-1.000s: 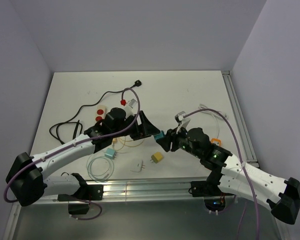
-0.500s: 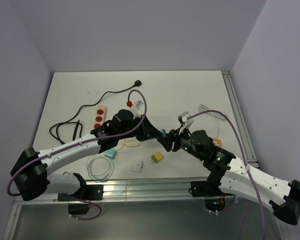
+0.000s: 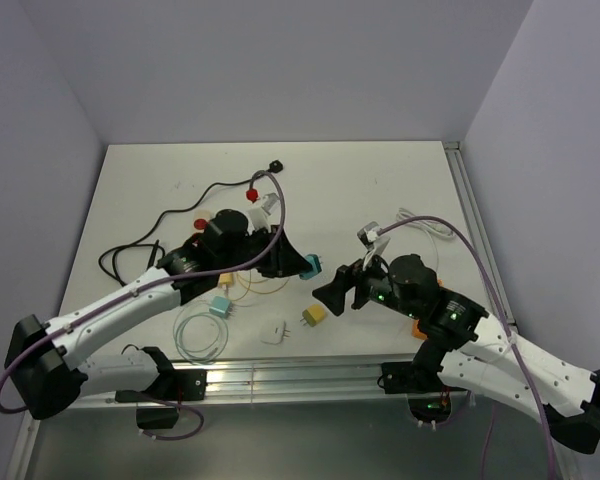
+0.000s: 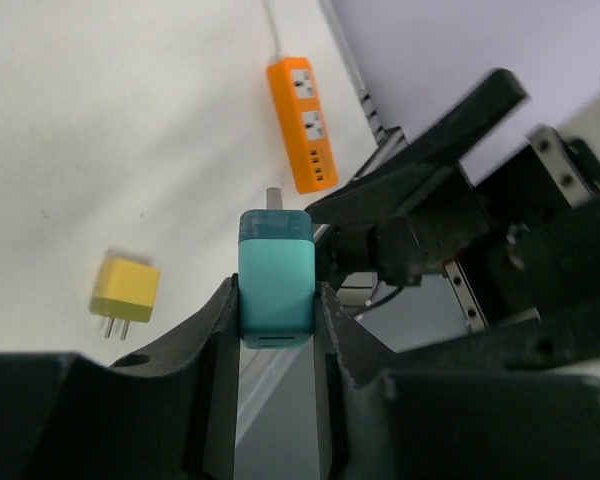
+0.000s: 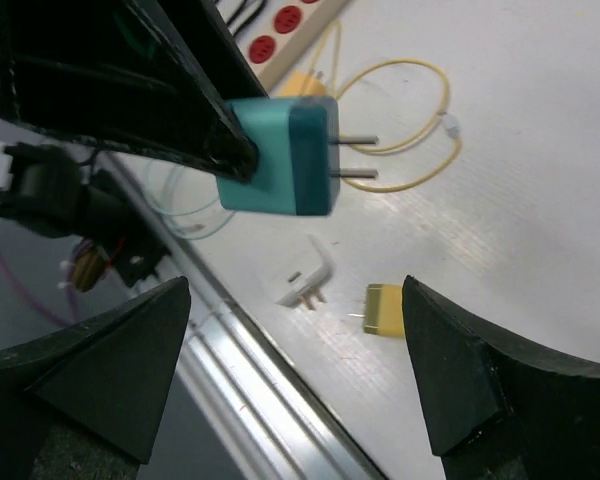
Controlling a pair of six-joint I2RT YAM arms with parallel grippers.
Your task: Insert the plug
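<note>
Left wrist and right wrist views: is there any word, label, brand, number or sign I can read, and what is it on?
No text can be read in any view.
The teal plug, orange strip and yellow plug show no print.
The white strip is too blurred to show any lettering.

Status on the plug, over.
Left gripper shut on teal plug, prongs exposed. Right gripper open, empty, facing it. Orange strip partly under right arm.
</note>
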